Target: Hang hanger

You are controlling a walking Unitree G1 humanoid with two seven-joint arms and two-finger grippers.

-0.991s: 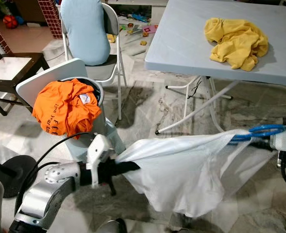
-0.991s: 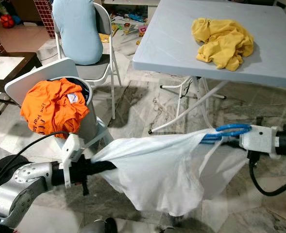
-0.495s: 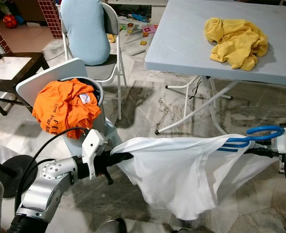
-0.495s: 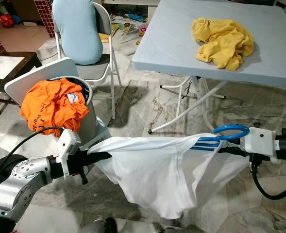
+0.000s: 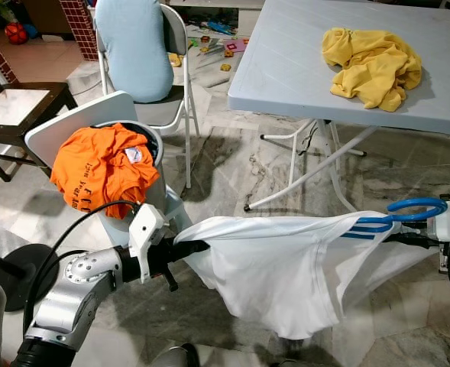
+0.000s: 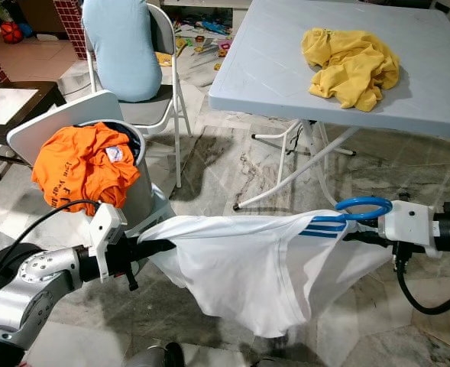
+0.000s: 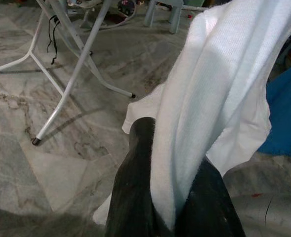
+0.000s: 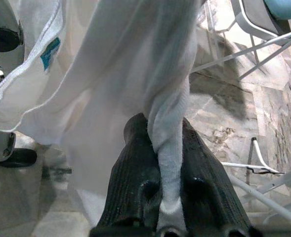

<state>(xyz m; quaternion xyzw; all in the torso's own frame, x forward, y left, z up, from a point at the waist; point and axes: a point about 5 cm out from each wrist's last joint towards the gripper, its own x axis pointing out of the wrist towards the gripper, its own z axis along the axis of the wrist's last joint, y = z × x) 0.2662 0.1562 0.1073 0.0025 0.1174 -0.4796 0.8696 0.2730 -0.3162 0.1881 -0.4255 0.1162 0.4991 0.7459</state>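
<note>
A white shirt with a blue hanger inside hangs stretched between my two grippers, low over the marble floor. My left gripper is shut on the shirt's left end; in the left wrist view white cloth is pinched between the black fingers. My right gripper is shut on the right end, and the right wrist view shows a twisted fold of cloth between its fingers. A blue hanger hook curves up just above the right gripper, at the neck opening of the shirt.
A grey folding table with a crumpled yellow shirt stands ahead right, its white legs slanting to the floor. A bin draped with an orange shirt is on the left, with a folding chair, a dark wooden seat and a black round base.
The shirt, bunched and sagging a second ago, is now pulled out flatter between the grippers. My left gripper has drawn back to the left. Little has moved in the last half second.
</note>
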